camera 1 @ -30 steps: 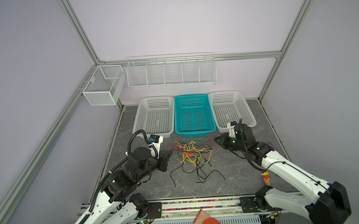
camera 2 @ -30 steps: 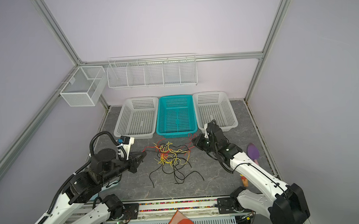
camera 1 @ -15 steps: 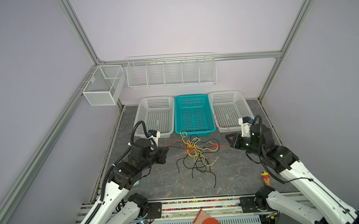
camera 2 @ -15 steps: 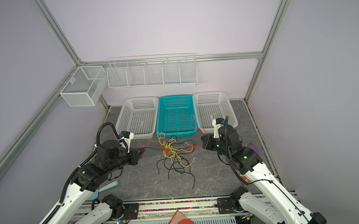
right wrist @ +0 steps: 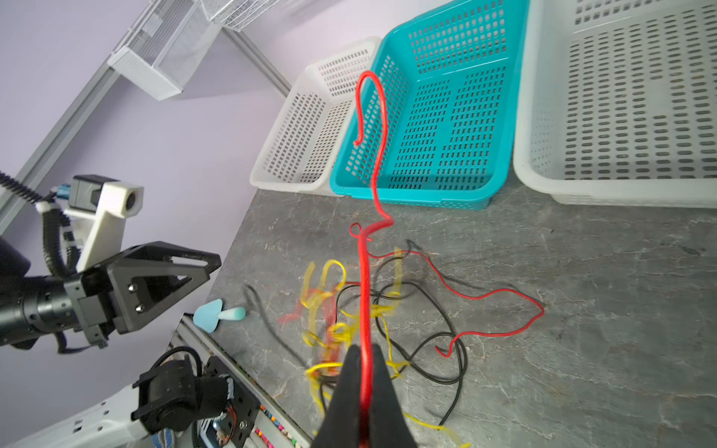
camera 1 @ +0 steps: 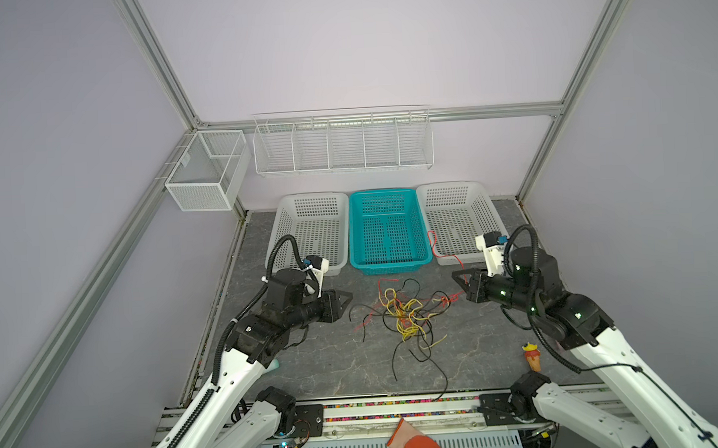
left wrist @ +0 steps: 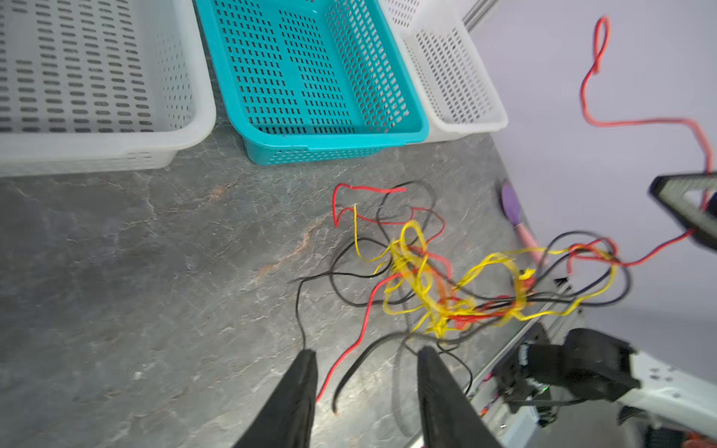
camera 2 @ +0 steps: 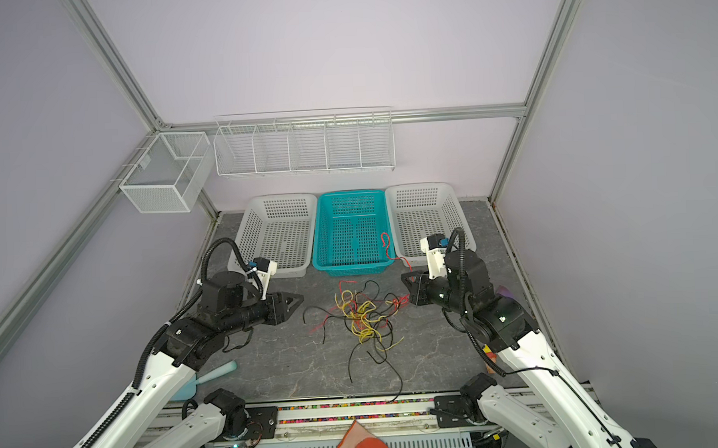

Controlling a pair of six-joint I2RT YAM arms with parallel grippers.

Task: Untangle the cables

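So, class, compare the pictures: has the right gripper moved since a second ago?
Yes. The right gripper drew rightward, from the front corner of the teal basket to before the right white basket, shut on a red cable.

The cables (camera 1: 403,314) lie in one loose knot on the grey bench (camera 1: 313,368), thin wavy wires in black, red and yellow. The yellow wires (camera 2: 363,322) bunch at the middle. The black wires (camera 1: 396,356) trail out toward the near edge. One red cable (right wrist: 364,287) rises off the heap, pinched in the right hand (right wrist: 362,351), its free end curling in the air.
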